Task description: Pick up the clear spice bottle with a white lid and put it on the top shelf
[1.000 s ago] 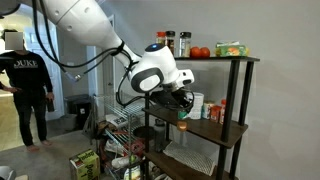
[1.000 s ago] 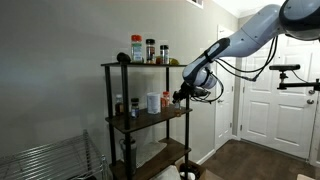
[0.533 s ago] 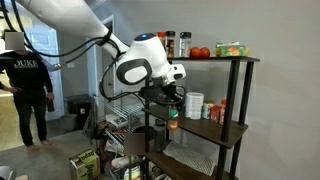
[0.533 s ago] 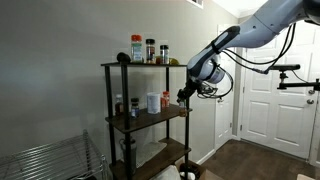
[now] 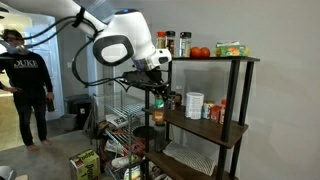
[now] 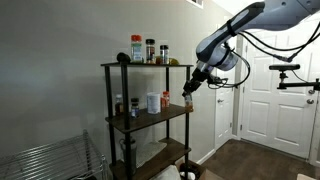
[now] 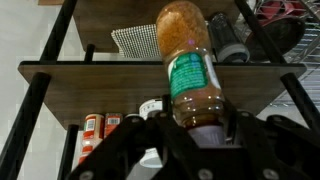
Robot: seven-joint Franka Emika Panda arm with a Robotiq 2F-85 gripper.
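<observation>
Back and up comes the arm since half a second ago, drawing the gripper (image 5: 158, 93) clear of the middle board's front edge. It's clamped tight on the clear spice bottle with a white lid (image 7: 188, 70), green label near the middle of the wrist view. Bottle hangs in the air, the top shelf (image 5: 215, 59) at two o'clock from it, tomatoes (image 5: 201, 52) sitting up there.
</observation>
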